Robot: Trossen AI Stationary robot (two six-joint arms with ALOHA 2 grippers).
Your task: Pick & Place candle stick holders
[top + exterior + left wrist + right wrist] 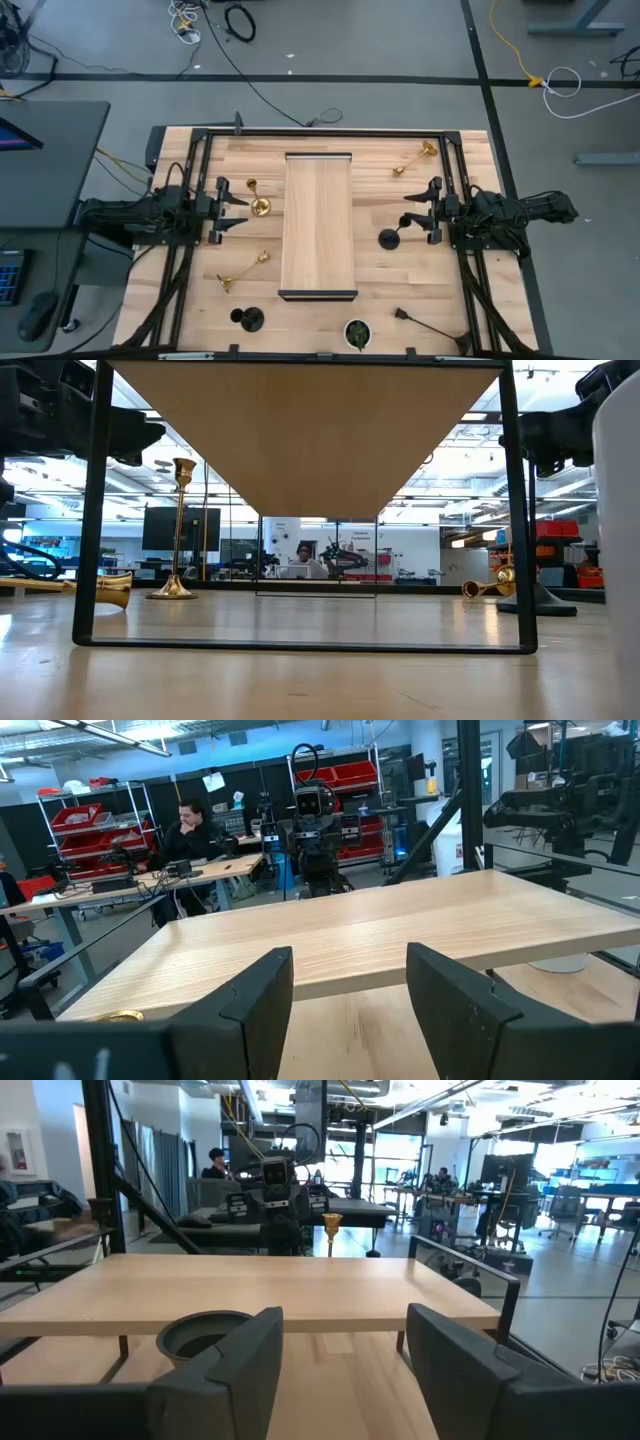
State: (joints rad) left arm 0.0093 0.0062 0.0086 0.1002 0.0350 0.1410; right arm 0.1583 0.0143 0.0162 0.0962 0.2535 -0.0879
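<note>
A gold holder [257, 200] stands upright on its base just ahead of my left gripper [240, 208], which is open and empty; its cup rim shows in the left wrist view [120, 1016]. A second gold holder [243, 270] lies on its side at the near left, and a third [415, 158] at the far right. A black holder [389, 238] stands upright just beside my right gripper [412, 208], which is open and empty; its cup [205, 1335] shows by the fingers. Another black holder [250, 319] stands near the front edge, and one [425, 322] lies at the near right.
A long wooden riser with a black frame [318, 225] stands across the table's middle between the two arms. A small white pot with a green plant [357, 333] sits at the front edge. People sit at desks in the room beyond [190, 830].
</note>
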